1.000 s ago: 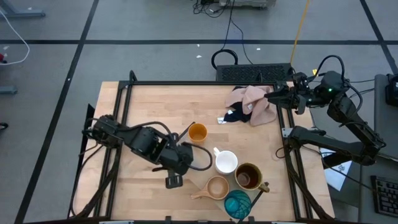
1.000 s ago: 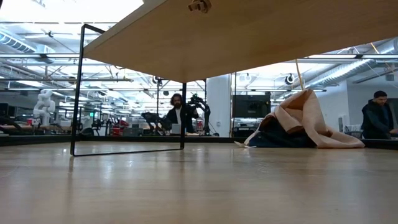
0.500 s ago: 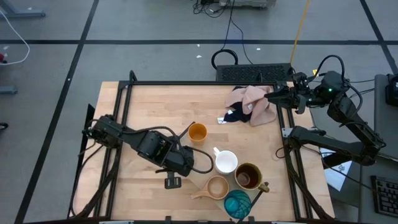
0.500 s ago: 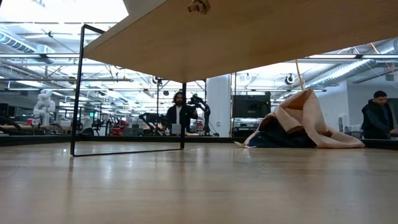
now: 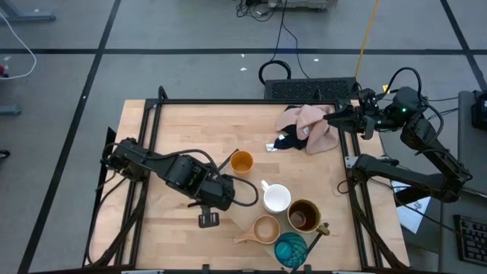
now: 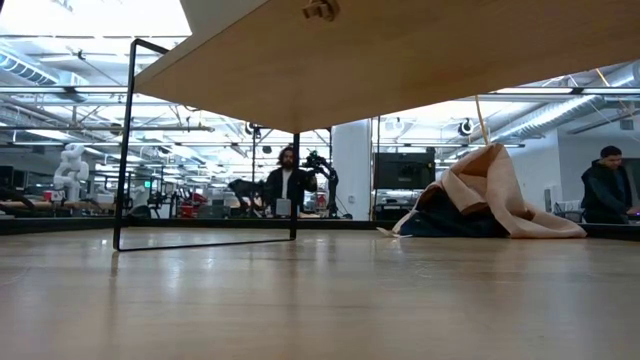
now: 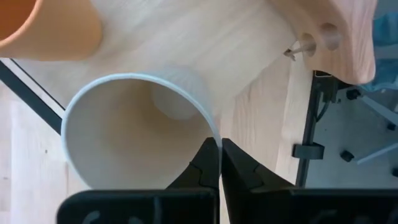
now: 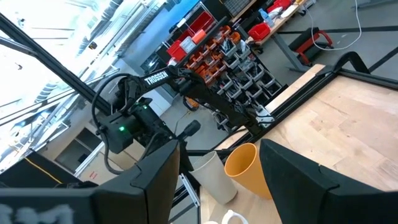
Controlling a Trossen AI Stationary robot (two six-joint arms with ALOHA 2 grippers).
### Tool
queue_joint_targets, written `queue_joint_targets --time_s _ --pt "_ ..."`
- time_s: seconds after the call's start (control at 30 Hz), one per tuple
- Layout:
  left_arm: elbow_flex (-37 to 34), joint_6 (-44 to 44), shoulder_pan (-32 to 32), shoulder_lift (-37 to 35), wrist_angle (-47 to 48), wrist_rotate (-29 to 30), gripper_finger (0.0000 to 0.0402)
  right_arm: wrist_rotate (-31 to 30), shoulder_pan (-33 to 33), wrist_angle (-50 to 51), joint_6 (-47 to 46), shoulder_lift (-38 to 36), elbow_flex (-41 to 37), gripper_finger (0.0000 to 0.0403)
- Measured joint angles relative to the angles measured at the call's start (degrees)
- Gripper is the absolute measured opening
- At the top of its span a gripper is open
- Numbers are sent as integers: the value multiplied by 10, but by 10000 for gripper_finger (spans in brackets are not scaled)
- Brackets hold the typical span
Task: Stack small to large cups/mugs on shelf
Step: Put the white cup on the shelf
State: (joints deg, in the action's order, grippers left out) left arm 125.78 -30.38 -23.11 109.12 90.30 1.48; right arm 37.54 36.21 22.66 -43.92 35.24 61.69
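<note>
Left hand [image 7: 220, 163] has its fingers pinched shut on the rim of the beige-grey ceramic cup [image 7: 134, 134], held well above the bench beside the orange cup [image 5: 242, 161]. Looks rigid, smooth, probably slippery and chippable, so a wall pinch seems right. Right hand [image 5: 332, 117] waits open by the pink cloth [image 5: 312, 123].

Grey floor [image 5: 190, 68] w/ dark lines; bright workshop, ceiling lights [image 6: 60, 20].

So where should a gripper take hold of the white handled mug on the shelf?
Probably by the rim of the white handled mug, from above: it stands upright with its mouth open, and the handle sticks out toward the far left, away from the dark brown mug crowding its other side.
</note>
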Motion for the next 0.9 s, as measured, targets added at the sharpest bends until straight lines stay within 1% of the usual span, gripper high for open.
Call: queue_joint_targets --time_s 0.2,0.3,0.37,0.5,0.77,0.9 --pt "0 9 8 0 -2 -11 0 0 0 4 0 0 0 212" --pt "0 10 13 -4 -2 -4 0 0 0 8 3 0 0 212" --pt "0 30 13 -5 -2 0 0 0 0 12 5 0 0 212" --pt "0 38 17 -5 -2 -2 0 0 0 19 3 0 -1 212" --pt "0 44 20 -5 -3 -12 0 0 0 18 -10 -1 -35 212" --pt "0 46 19 -5 -3 -4 0 2 0 -21 -22 -6 -51 212"
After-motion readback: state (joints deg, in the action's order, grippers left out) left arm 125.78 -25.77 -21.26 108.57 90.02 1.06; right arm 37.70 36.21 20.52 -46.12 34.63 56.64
